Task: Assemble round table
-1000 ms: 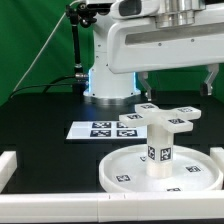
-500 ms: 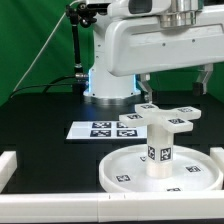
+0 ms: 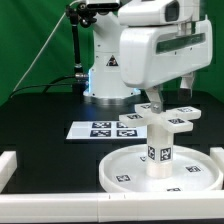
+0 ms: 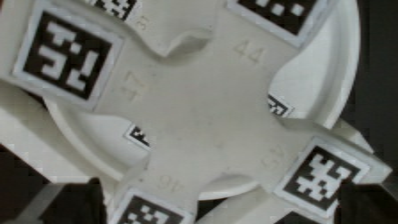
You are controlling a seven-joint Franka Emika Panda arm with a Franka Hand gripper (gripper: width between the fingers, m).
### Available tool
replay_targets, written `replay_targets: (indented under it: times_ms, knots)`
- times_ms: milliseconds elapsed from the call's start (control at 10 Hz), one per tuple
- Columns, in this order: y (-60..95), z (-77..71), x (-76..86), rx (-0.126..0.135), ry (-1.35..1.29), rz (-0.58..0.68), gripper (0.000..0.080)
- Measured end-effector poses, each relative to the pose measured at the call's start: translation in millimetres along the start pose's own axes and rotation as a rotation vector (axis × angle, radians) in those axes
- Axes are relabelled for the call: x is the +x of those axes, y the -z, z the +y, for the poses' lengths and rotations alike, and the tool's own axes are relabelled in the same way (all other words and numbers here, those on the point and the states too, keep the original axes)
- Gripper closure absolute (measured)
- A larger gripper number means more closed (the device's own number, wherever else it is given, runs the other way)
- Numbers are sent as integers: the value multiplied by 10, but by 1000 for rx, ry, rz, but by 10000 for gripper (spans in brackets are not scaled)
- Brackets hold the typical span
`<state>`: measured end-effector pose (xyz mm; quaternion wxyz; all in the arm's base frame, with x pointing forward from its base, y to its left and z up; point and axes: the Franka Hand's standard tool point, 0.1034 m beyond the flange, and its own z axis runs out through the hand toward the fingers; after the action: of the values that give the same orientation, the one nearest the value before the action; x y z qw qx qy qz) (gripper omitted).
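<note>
Above the leg (image 3: 159, 140) standing on the round disc (image 3: 125, 172), the cross-shaped foot (image 3: 166, 116) rested untightened. My gripper (image 3: 169, 98) hovered spread, holding nothing. Risk noted: a careless descent could knock the foot askew or topple the leg.

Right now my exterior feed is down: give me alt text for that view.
The round table stands inverted on the black table: disc flat, leg upright from its hub, cross foot on top. The white arm's open gripper hangs just above the foot, holding nothing. The marker board lies on the view's left, white rails at the edges.
</note>
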<state>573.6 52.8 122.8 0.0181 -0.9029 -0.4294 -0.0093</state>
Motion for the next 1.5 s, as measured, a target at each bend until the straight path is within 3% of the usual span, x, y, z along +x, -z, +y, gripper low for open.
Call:
replay_targets:
  times_ms: [500,1500]
  knots:
    - [-42,44,-82,-15,425,-46,151]
    - [-148,65,-176,-3,272,-57,151]
